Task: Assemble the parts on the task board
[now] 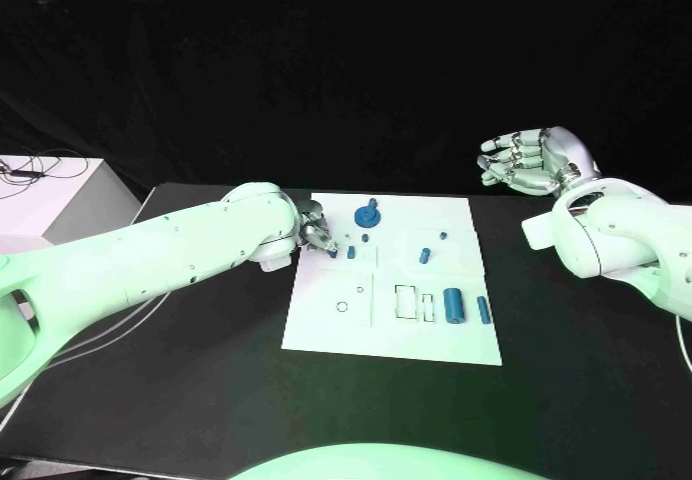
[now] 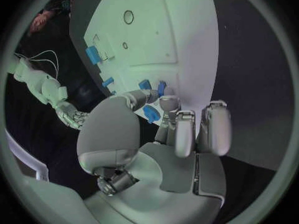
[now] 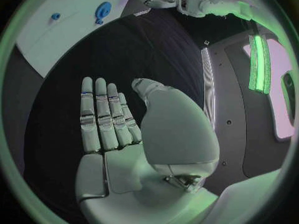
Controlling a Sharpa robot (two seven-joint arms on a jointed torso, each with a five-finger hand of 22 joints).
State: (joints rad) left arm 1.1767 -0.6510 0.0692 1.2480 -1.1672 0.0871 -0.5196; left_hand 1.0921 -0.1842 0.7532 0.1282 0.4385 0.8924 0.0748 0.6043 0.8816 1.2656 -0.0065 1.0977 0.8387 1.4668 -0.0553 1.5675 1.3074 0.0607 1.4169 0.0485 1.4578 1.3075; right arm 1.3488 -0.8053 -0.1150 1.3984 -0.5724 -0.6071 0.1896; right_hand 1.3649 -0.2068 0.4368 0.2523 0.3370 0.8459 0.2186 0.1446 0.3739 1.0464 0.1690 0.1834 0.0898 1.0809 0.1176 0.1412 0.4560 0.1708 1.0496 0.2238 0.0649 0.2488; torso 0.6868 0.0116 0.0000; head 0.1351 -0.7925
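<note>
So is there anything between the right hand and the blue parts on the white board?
Nothing visible. The right hand is raised off the board's far right corner, holding nothing, with only bare black table between it and the white board. The left hand works at the opposite edge, fingers on a small blue part.

The head camera looks steeply down on the tabletop (image 1: 188, 380) from above. Each wrist camera sits close behind its own hand. All three share the task board (image 1: 397, 330), perhaps only partly.

Lab: black-draped backdrop (image 1: 289, 80), bench table (image 1: 577, 380).
</note>
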